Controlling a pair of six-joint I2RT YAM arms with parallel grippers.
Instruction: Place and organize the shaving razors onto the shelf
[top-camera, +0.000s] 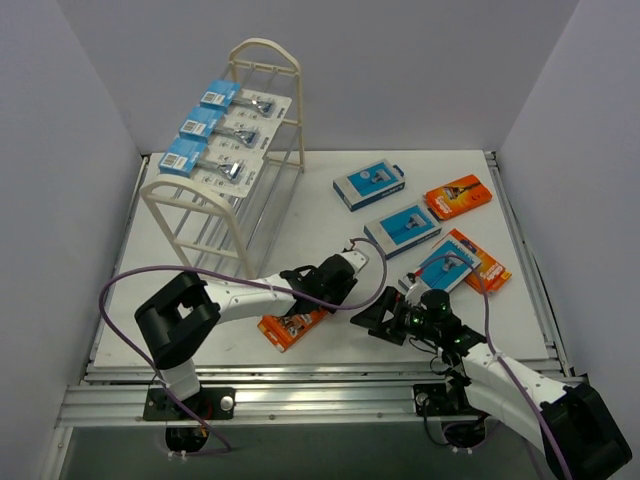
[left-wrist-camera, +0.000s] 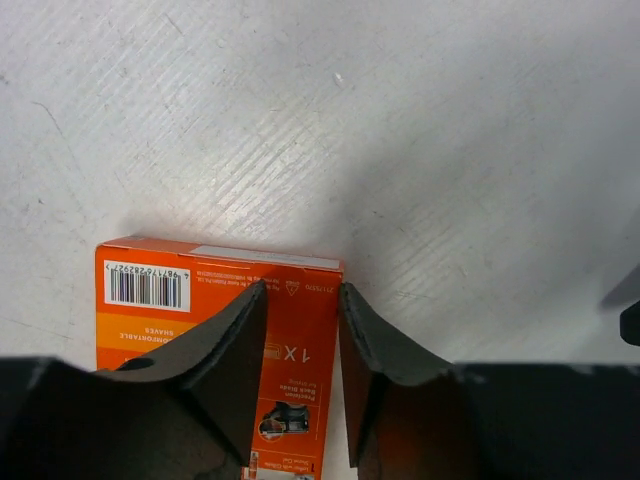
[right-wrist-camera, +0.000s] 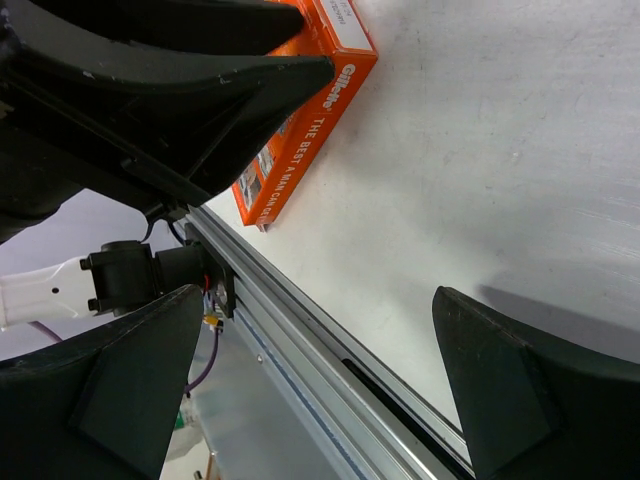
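Note:
An orange razor box (top-camera: 292, 328) lies flat near the table's front edge. My left gripper (top-camera: 303, 296) is right over it. In the left wrist view the box (left-wrist-camera: 300, 340) shows back up between the partly closed fingers of my left gripper (left-wrist-camera: 303, 290). One finger overlaps the box top and the other stands at its right edge. The shelf (top-camera: 190, 215) at the back left carries three blue-headed blister cards (top-camera: 235, 125) on its top tier. My right gripper (top-camera: 378, 318) is open and empty; its wrist view (right-wrist-camera: 320, 295) shows the same orange box (right-wrist-camera: 300, 130) beyond it.
Several more packs lie right of centre: blue-and-white boxes (top-camera: 368, 186), (top-camera: 402, 228), (top-camera: 440, 268) and orange boxes (top-camera: 458, 196), (top-camera: 485, 262). A metal rail (right-wrist-camera: 330, 350) runs along the table's front edge, just beside my right gripper.

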